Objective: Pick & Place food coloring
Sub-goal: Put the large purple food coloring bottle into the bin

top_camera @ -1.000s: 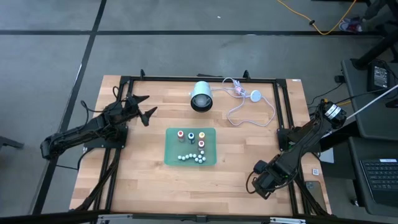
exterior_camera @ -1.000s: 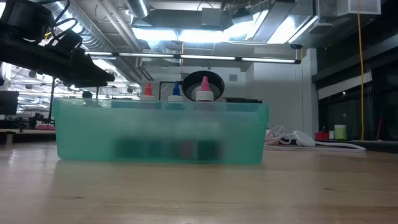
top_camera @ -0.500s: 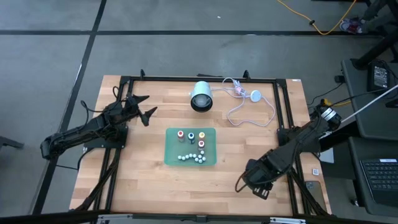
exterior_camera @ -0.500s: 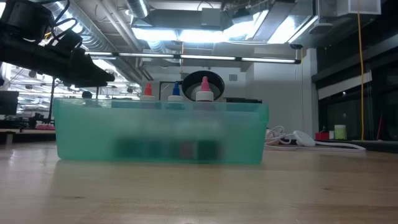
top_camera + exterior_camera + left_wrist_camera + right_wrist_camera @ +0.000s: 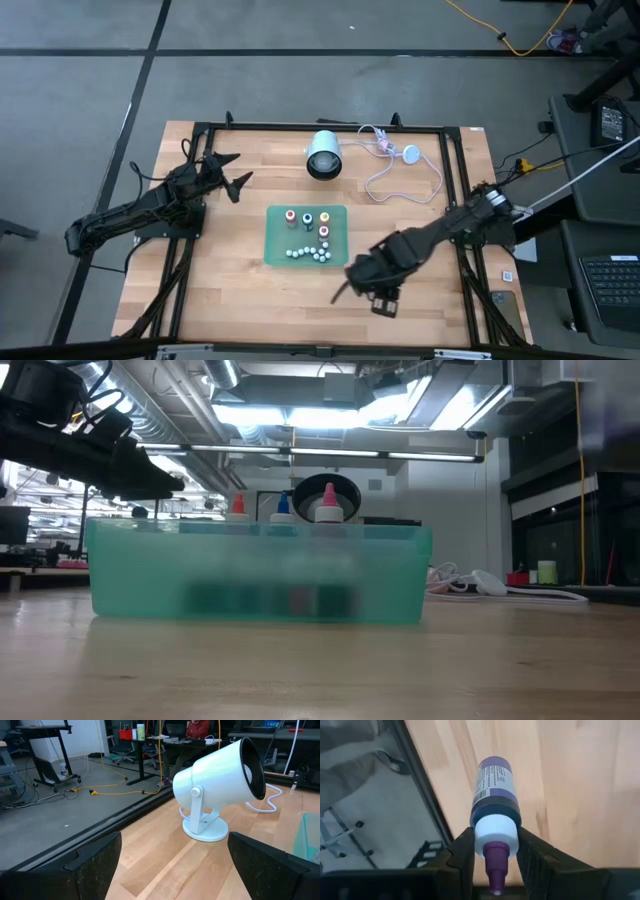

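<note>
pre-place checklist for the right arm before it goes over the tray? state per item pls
1. Grip: right gripper shut on the purple food coloring bottle, fingers clamping its white cap. ok.
2. Bottle attitude: it sticks straight out ahead of the fingers, not skewed. ok.
3. Position: right gripper sits off the green tray's right front corner, not over it. not ok yet.
4. Drop spot: bottles stand in the tray's rear part and caps lie along its front; left side looks bare. ok.
5. Left gripper: open, parked at the table's left rear, away from the tray. ok.
6. Bottle clearance over the tray wall: cannot tell.
</note>
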Tool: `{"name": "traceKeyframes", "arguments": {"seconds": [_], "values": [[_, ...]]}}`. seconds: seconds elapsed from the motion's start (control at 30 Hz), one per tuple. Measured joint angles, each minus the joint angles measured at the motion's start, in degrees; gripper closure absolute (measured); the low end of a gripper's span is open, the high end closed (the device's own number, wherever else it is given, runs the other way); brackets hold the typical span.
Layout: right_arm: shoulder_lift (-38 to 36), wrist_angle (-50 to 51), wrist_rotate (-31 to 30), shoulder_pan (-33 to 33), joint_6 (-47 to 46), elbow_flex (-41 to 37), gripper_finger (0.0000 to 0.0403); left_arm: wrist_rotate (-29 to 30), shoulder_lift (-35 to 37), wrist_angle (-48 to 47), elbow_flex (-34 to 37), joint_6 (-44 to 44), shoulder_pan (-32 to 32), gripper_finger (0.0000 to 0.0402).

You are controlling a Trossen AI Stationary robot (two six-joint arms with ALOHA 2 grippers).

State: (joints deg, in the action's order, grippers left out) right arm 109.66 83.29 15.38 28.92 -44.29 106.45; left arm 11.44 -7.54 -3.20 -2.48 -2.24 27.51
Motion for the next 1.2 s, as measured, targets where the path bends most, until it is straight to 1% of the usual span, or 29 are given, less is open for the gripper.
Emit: {"name": "traceKeyframes", "arguments": {"seconds": [0.13, 0.27, 0.47, 0.7, 0.83, 0.93, 1.2], "values": [[4.75, 0.60, -2.67, -2.77, 4.41, 7.35, 0.0280, 0.00, 0.00, 0.00, -0.01, 0.00, 0.00, 0.0041], [8.73, 1.37, -3.47, -6.21, 7.16, 13.09, 0.0280, 0.00, -0.01, 0.00, 0.00, 0.00, 0.00, 0.0041], [14.58, 6.63, -5.29, -11.03, 10.72, 21.08, 0.0280, 0.01, 0.01, 0.00, 0.00, 0.00, 0.01, 0.0041], [18.90, 6.68, -5.49, -14.55, 13.92, 27.69, 0.0280, 0.00, -0.01, 0.00, -0.01, 0.00, 0.02, 0.0041], [19.72, 4.94, -6.44, -15.70, 14.76, 28.38, 0.0280, 0.00, 0.00, 0.00, -0.02, 0.00, 0.00, 0.0041], [19.79, 4.23, -8.25, -16.55, 14.98, 28.33, 0.0281, 0.00, -0.01, 0.00, 0.00, 0.00, 0.02, 0.0041], [19.79, -2.70, -9.68, -18.08, 17.90, 28.31, 0.0281, 0.00, 0.00, 0.00, 0.00, 0.00, 0.01, 0.0041]]}}
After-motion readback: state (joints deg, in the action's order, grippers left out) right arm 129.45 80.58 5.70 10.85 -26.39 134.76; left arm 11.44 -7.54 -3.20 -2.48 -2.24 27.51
